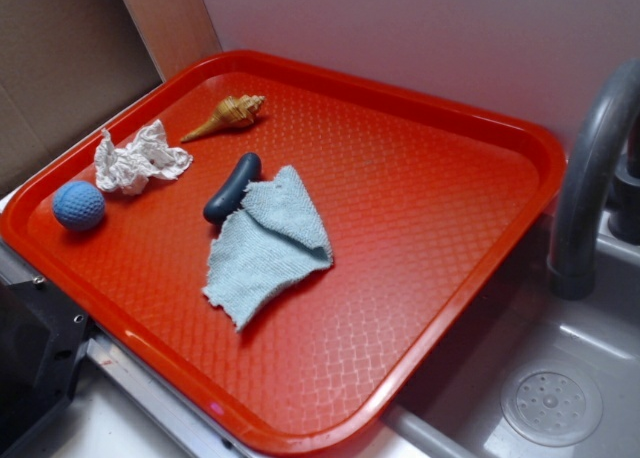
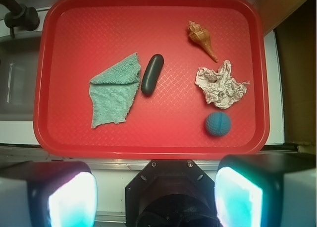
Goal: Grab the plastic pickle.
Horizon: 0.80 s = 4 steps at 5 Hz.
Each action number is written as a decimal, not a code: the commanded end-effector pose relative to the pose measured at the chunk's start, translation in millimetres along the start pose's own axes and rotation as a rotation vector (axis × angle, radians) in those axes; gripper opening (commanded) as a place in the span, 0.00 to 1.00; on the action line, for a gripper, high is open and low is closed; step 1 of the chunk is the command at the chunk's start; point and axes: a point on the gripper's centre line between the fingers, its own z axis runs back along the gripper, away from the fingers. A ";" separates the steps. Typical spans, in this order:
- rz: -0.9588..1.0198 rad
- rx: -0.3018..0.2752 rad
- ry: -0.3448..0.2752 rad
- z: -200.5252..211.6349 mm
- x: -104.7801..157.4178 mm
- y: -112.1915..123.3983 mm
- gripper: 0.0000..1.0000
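Note:
The plastic pickle point(image 1: 232, 188) point(image 2: 152, 74) is a small dark, smooth, sausage-shaped piece lying flat on the red tray point(image 1: 400, 93) point(image 2: 148, 138), left of the tray's middle in the exterior view. One end touches the edge of a pale blue-green cloth point(image 1: 268, 246) point(image 2: 114, 93). In the wrist view my gripper point(image 2: 156, 187) is high above and off the tray's near rim, over the robot base. It is open, its two pale fingers point(image 2: 72, 199) wide apart with nothing between them. The exterior view does not show the gripper.
On the tray also lie a tan spiral seashell point(image 1: 228, 115) point(image 2: 201, 38), a crumpled white paper point(image 1: 138, 158) point(image 2: 220, 83) and a blue dimpled ball point(image 1: 78, 205) point(image 2: 218, 124). A grey faucet point(image 1: 590, 168) point(image 2: 20, 14) and sink point(image 1: 550, 398) stand beside the tray. The black robot base point(image 1: 35, 358) sits at the near rim.

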 end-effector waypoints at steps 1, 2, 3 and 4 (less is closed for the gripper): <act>0.000 0.000 0.000 0.0 0.0 0.0 1.00; 0.260 -0.058 0.012 -53.3 34.1 20.0 1.00; 0.466 -0.017 -0.116 -100.6 53.5 27.3 1.00; 0.515 -0.100 -0.091 -147.2 70.9 25.1 1.00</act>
